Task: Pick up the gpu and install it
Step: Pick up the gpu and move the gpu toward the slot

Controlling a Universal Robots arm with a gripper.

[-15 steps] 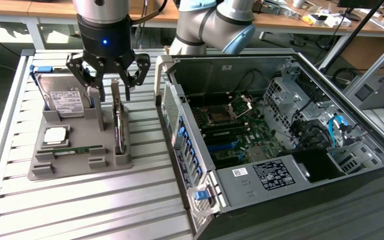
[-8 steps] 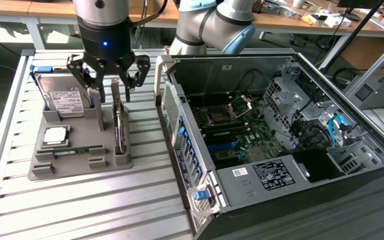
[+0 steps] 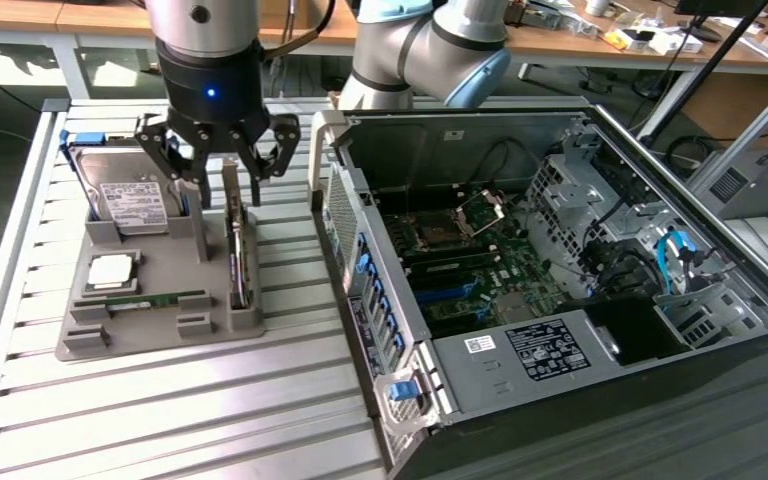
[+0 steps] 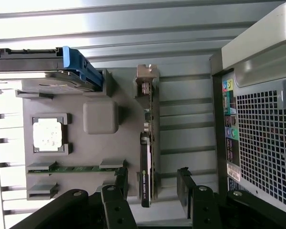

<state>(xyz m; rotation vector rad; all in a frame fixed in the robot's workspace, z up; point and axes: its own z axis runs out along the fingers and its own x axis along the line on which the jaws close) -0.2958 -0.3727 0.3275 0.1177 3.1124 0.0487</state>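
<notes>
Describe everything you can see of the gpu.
The gpu is a thin, flat circuit card with a dark edge and a silver metal end bracket. It stands upright on its edge, slotted in the grey holder beside the computer case. The open gripper straddles it without touching.

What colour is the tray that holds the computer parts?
Grey all over; the tray shows best in the exterior view.
</notes>
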